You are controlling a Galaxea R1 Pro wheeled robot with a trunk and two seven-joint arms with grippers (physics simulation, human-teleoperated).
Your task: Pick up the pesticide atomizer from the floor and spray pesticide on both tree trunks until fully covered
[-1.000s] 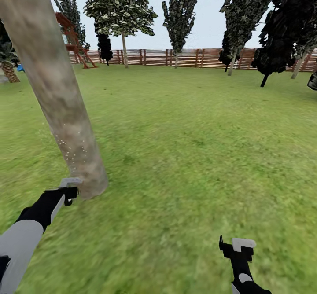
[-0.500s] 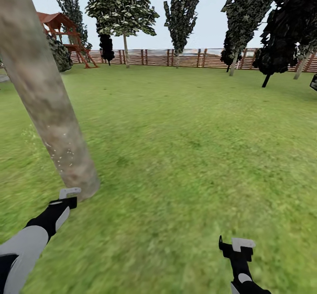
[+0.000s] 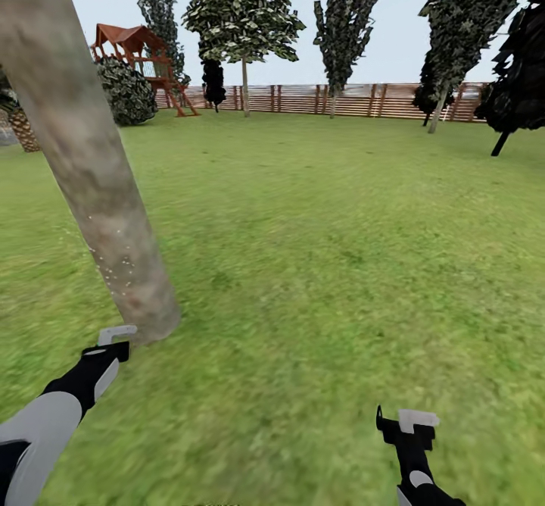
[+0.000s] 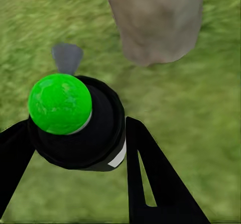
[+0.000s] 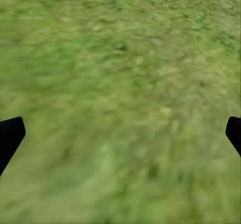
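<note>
From the head, the left hand (image 3: 113, 339) sits low beside the foot of the tree trunk (image 3: 91, 173), whose bark carries white specks of pesticide (image 3: 117, 267); the right hand (image 3: 409, 424) hangs over grass. Against the picture of a second ago the whole view has swung, shifting the playhouse (image 3: 136, 55) rightward. At the left wrist, the fingers (image 4: 150, 184) clamp the atomizer (image 4: 75, 123), a light, rigid, smooth bottle best held round its body. At the right wrist, fingertips (image 5: 10, 136) stand wide, empty.
</note>
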